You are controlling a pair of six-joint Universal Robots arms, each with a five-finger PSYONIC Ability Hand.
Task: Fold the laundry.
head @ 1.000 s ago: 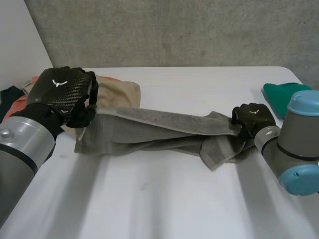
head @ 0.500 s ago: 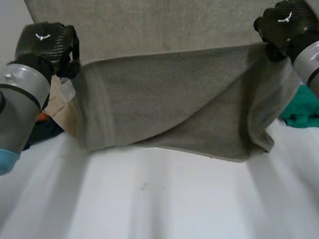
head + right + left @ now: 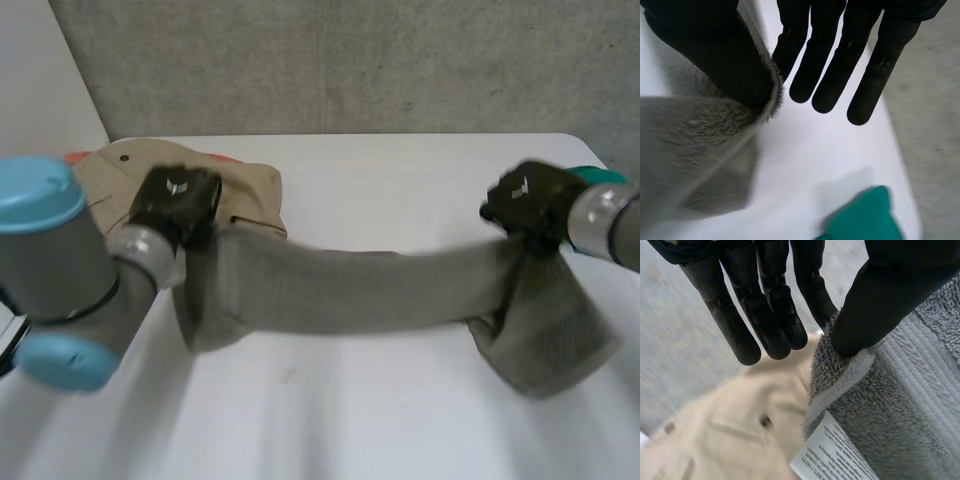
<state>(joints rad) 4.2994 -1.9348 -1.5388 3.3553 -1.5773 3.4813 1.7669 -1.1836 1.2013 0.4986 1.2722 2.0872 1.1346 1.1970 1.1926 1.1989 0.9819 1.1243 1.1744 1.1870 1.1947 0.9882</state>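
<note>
A grey towel (image 3: 350, 290) hangs stretched between my two hands, low over the white table (image 3: 380, 420). My left hand (image 3: 175, 203) holds its left corner, and the towel sags in a fold below it. In the left wrist view the thumb (image 3: 880, 300) pinches the towel's hemmed corner (image 3: 900, 405) against a finger, just above a white care label (image 3: 832, 452). My right hand (image 3: 525, 198) holds the right corner, from which a loose flap hangs down. In the right wrist view the thumb (image 3: 735, 60) clamps the towel's edge (image 3: 690, 140) against a finger while the other fingers (image 3: 830, 65) stay straight.
A beige garment (image 3: 240, 185) lies behind my left hand, with a bit of orange cloth (image 3: 75, 157) beside it. A green cloth (image 3: 600, 176) lies by the table's right edge, near my right hand. A concrete wall stands behind the table.
Both hands lifted the towel off the table and held it spread high; now they have come down and forward, and the towel sags low between them.
</note>
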